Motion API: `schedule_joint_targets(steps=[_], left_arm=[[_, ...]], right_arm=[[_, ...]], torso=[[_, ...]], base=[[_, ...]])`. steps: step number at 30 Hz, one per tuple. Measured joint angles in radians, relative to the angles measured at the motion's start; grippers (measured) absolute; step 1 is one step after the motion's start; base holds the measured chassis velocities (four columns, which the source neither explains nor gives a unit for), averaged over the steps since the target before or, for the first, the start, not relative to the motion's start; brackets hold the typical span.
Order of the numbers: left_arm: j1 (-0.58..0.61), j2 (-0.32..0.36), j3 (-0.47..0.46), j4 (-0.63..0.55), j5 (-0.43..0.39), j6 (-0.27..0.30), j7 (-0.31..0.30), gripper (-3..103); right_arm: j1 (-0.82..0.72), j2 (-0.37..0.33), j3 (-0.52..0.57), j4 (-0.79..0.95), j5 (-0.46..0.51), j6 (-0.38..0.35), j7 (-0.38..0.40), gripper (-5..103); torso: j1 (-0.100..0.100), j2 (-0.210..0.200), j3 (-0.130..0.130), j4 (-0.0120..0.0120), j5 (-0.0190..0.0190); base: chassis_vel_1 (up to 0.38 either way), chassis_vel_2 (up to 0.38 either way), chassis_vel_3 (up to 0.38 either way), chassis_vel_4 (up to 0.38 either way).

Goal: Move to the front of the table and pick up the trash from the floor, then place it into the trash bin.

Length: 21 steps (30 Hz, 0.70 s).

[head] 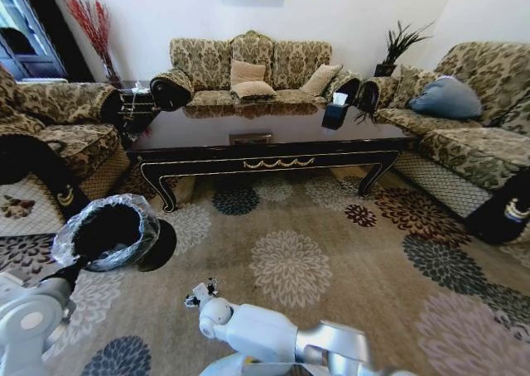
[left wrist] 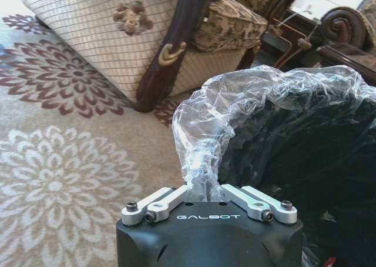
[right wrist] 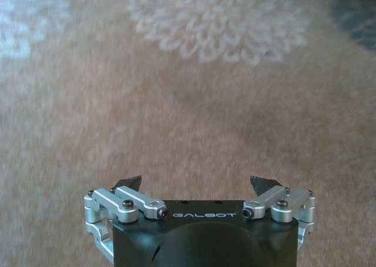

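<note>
The trash bin [head: 112, 231], black with a crinkly clear liner [left wrist: 235, 102], hangs tilted over the carpet at the left, in front of the armchair. My left gripper [head: 65, 270] is at the bin's near rim. In the left wrist view the left gripper [left wrist: 204, 190] is shut on a fold of the liner. The dark glossy table [head: 265, 144] stands farther ahead, across the carpet. My right gripper [head: 199, 293] hovers low over bare carpet near the view's bottom. In the right wrist view the right gripper [right wrist: 197, 183] is open with nothing between its black fingertips [right wrist: 129, 182]. The trash is out of view.
Patterned sofas line the left [head: 58, 119], back [head: 248, 69] and right [head: 480, 119]. A dark tissue box [head: 335, 111] sits on the table. The dark round patch [head: 159, 245] beside the liner is the bin's lower body. Flowered carpet [head: 331, 252] stretches open between me and the table.
</note>
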<state>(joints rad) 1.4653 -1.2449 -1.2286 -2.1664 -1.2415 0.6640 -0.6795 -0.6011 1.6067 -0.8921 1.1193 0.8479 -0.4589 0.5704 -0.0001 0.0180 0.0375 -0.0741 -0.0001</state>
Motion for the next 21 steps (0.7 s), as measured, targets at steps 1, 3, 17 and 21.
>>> schedule_joint_targets(steps=[1,3,17,21], left_arm=[[0.0,0.0,0.0,0.0,0.0,0.0,0.0,2],[0.005,-0.004,-0.012,0.007,-0.001,-0.001,0.007,2],[0.021,-0.01,-0.033,-0.025,-0.004,-0.002,0.005,2],[0.018,-0.017,-0.025,-0.037,-0.004,-0.002,-0.004,2]], right_arm=[[0.0,0.0,0.0,0.0,0.0,0.0,0.0,100],[0.012,0.0,-0.014,-0.016,0.002,-0.015,-0.031,100],[0.0,0.001,-0.007,-0.14,-0.115,0.014,-0.099,100],[-0.005,0.001,0.006,-0.16,-0.129,0.014,-0.104,97]], torso=[[0.0,0.0,0.0,0.0,0.0],[0.0,0.0,0.0,0.0002,0.0001],[0.0,0.0,0.0,-0.0001,0.0001],[0.0,0.0,0.0,0.0,0.0001]], base=[[0.0,0.0,0.0,0.0],[0.0,0.0,0.0,0.0],[0.0,0.0,0.0,0.0],[0.0,0.0,0.0,0.0]])
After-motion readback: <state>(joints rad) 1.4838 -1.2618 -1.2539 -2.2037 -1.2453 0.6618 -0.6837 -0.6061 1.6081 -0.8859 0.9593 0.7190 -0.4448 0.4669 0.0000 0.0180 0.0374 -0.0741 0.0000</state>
